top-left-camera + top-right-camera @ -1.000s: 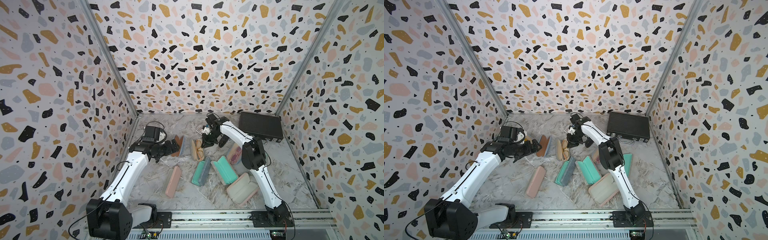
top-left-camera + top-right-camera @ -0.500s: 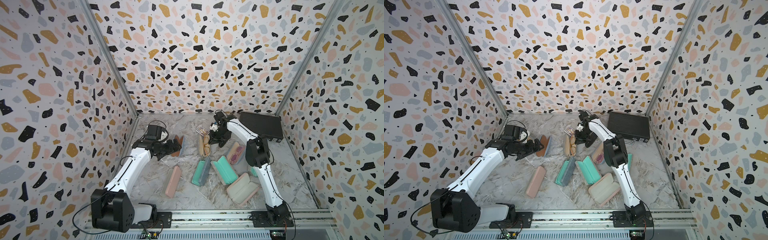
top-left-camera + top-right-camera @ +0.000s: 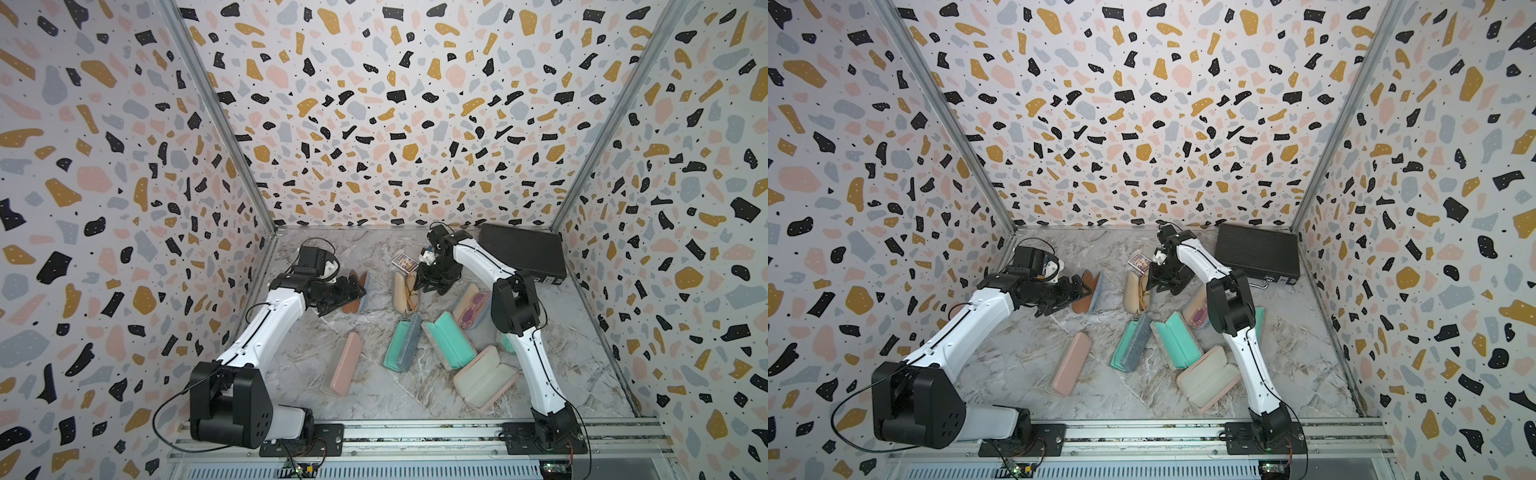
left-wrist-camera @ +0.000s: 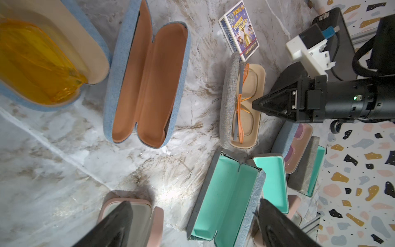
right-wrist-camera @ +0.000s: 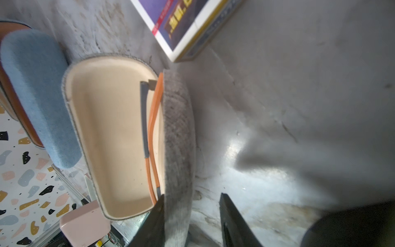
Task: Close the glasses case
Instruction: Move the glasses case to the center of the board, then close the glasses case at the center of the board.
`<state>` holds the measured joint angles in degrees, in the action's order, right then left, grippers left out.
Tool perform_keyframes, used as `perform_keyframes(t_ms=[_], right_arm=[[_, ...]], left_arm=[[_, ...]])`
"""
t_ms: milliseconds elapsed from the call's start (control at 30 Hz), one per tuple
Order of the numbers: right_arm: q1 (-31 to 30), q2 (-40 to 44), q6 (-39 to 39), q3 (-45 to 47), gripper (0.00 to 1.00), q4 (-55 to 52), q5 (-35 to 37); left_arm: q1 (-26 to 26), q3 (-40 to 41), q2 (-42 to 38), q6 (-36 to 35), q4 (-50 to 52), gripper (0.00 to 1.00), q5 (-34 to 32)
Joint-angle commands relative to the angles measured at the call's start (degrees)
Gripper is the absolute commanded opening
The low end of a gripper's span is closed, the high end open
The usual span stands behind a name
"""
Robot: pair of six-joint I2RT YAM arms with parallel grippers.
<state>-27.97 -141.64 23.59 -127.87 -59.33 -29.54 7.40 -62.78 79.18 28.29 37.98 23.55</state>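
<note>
Straddling one wall of the glasses case (image 5: pixel 111 132), right tool (image 5: pixel 192 195) stands parted — left tool (image 4: pixel 193 202), at nine o'clock, gapes empty.

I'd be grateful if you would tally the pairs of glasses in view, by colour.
Orange glasses: 1
Pink glasses: 1
Yellow glasses: 1
Total: 3

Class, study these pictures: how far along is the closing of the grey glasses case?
Done: orange glasses lie inside the grey case. In hand: the right gripper has its jaws open astride the case's raised grey half, not clamped. To do: fold that half shut. The left gripper hovers open, empty.
</note>
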Motion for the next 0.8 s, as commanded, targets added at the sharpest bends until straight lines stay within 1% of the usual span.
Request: perform_keyframes(t_ms=[0,67,200,300,333,367,400,433,467,533,633,767], right_arm=[[0.37,7.49,-0.7,1.02,0.46,-1.11,1.18],[0.39,9.66,-1.22,1.36,0.48,-1.77,1.82],[0.54,13.17,-2.25,1.49,0.52,-3.51,2.94],[0.61,15.83,-2.64,1.98,0.53,-4.63,4.22],[0.57,16.73,-2.63,2.45,0.51,-4.86,4.84],[0.56,17.63,-2.5,3.31,0.43,-4.92,5.63],[0.6,18.33,-2.26,4.08,0.33,-5.08,6.45],[0.62,19.13,-2.02,5.29,0.21,-5.18,7.46],[0.56,19.7,-1.83,6.51,0.11,-5.31,8.38],[0.62,20.31,-1.84,8.85,0.0,-5.66,9.88],[0.63,20.03,-1.72,12.4,0.0,-5.68,11.42],[0.51,18.98,-1.26,16.36,0.0,-3.67,11.06]], left_arm=[[-0.26,-2.72,0.84,0.88,-1.94,0.84,2.98],[0.05,-3.31,1.53,1.06,-1.97,0.74,3.55],[0.89,-4.77,2.81,1.32,-1.79,0.59,3.75],[1.6,-6.76,4.44,1.16,-1.38,0.46,4.04],[1.93,-7.59,5.39,0.94,-1.29,0.39,4.13],[2.24,-8.61,6.53,0.66,-0.88,0.29,4.29],[2.53,-9.66,7.55,0.3,-0.27,0.21,4.4],[2.83,-10.82,8.94,-0.03,0.21,0.1,4.66],[3.24,-12.01,10.69,-0.33,0.84,0.01,5.02],[3.81,-14.25,13.79,-0.96,1.84,0.0,5.75],[4.29,-17.03,18.32,-0.63,2.97,0.0,6.59],[5.18,-20.24,23.8,-0.67,4.47,0.0,6.57]])
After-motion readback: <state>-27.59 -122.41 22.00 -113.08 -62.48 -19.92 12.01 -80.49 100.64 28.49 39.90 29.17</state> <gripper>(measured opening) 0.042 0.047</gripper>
